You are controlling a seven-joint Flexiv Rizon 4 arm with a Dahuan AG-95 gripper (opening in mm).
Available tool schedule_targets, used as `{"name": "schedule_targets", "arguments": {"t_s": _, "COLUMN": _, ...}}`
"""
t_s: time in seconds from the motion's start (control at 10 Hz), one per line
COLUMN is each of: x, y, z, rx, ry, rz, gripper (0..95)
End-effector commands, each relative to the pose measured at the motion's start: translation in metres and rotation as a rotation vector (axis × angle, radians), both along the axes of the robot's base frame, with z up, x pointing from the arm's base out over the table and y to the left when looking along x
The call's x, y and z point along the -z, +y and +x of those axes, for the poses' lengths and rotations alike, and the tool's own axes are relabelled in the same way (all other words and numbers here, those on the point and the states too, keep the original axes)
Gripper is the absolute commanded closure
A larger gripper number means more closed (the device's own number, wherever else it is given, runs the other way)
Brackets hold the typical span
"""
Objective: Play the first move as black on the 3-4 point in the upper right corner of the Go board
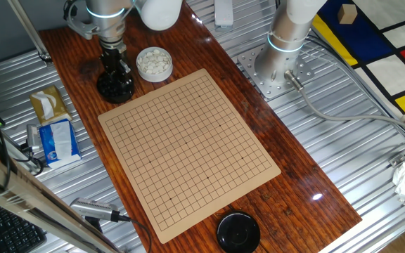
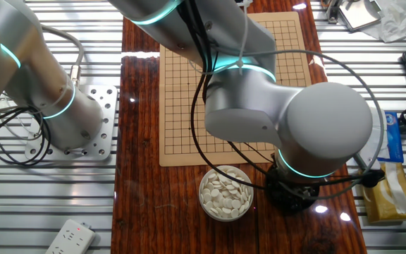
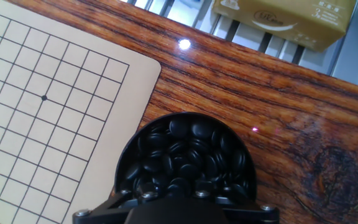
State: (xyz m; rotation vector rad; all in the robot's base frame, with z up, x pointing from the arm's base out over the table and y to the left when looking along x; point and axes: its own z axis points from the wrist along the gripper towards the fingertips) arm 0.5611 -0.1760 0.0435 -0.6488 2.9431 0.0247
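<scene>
We found the gripper (image 1: 114, 70) down over the bowl (image 3: 182, 155) of black stones (image 3: 180, 127) beside the board (image 1: 188, 151); its jaw state could not be told. Risk: densely heaped stones could yield two, or none.

The arm (image 2: 259, 106) is built of smooth, rounded silver-grey housings, with a large dome-shaped joint cap (image 2: 326, 127) in matte grey. Thin rings of cyan light (image 2: 298, 169) glow at the seams between segments. Black cables (image 2: 210, 92) loop along the outside of the links, and a grey ribbed hose (image 1: 329, 112) leaves the foot of the arm. The base (image 1: 276, 70) is a square metal plate dotted with bolt holes. The gripper (image 1: 114, 67) is black, bolted under a silver wrist; in the hand view its dark body (image 3: 179, 208) shows small silver screws (image 3: 201, 194) along its edge.
</scene>
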Motion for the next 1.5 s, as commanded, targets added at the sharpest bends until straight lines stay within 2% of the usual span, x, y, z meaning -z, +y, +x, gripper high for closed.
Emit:
{"name": "schedule_targets", "arguments": {"t_s": 0.1, "x": 0.0022, "y": 0.0004, "z": -0.0002, "rx": 0.002, "ry": -0.001, "rz": -0.002, "gripper": 57.0}}
{"name": "schedule_targets", "arguments": {"t_s": 0.5, "x": 0.0024, "y": 0.0005, "z": -0.0002, "rx": 0.003, "ry": -0.001, "rz": -0.004, "gripper": 57.0}}
{"name": "schedule_targets", "arguments": {"t_s": 0.6, "x": 0.0024, "y": 0.0005, "z": -0.0002, "rx": 0.004, "ry": -0.001, "rz": -0.004, "gripper": 76.0}}
{"name": "schedule_targets", "arguments": {"t_s": 1.5, "x": 0.0027, "y": 0.0005, "z": -0.0002, "rx": 0.0, "ry": -0.002, "rz": -0.008, "gripper": 76.0}}
